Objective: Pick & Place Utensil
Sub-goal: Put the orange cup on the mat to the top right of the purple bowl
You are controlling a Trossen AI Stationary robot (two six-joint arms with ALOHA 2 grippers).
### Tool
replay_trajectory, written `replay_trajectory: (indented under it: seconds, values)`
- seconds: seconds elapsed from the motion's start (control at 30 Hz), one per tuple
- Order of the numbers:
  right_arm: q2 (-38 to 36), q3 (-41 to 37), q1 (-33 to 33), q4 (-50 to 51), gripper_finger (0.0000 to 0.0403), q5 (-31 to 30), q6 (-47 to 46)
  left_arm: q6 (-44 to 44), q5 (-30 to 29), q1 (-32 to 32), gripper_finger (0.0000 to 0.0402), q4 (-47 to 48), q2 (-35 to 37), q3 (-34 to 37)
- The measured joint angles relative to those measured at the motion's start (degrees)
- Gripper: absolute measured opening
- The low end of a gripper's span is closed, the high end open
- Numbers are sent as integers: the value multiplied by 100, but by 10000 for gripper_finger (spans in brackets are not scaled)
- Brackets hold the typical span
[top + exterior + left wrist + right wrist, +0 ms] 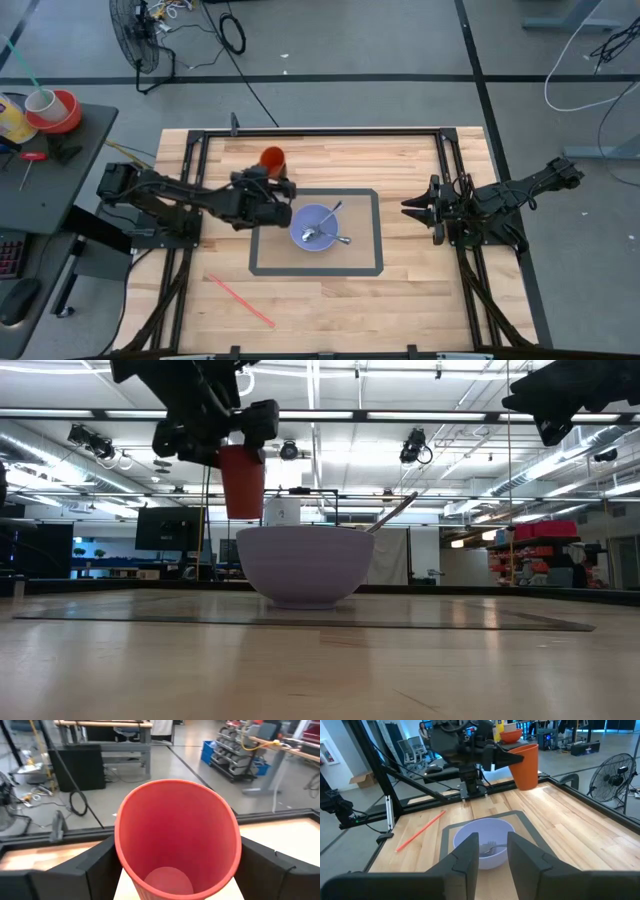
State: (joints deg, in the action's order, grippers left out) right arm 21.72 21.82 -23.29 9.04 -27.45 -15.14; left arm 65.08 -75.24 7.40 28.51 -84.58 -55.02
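Plainly, the worktop (420, 290) carries a grey-bordered mat (365, 268) with a lavender bowl (318, 228) on it, and the task's utensil (325, 228), a metal spoon or fork, lies inside the bowl with its handle leaning over the rim; a red straw (240, 300) lies well apart near the front edge. The left hand (272, 192) grips an orange cup (273, 158), lifted clear of the worktop beside the bowl; the right hand (412, 207) waits at the mat's far side, its fingers a little apart and holding nothing. The likely trouble is the cup: held by its wall and tilted, it could slip or swing into the bowl; a knock there could shift the bowl and roll the utensil out of reach; a narrow grasp might also skid off the thin handle.
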Motion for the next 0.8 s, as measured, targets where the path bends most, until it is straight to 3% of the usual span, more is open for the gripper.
replay_trajectory:
  seconds: [0.17, 0.4, 0.57, 0.8]
  values:
    - [0, 0, -1, -2, 105, -1, 0, -128, 180, 143, 319, -136, -2, 0]
    - [2, 0, 0, 0, 105, 1, 0, -1293, 656, 288, 327, -515, -4, -2]
    - [0, 0, -2, 0, 105, 0, 0, -1801, 594, 392, 332, -1014, 12, -2]
    - [0, 0, 0, -2, 105, -1, 0, -1972, 291, 256, 329, -942, 208, -10]
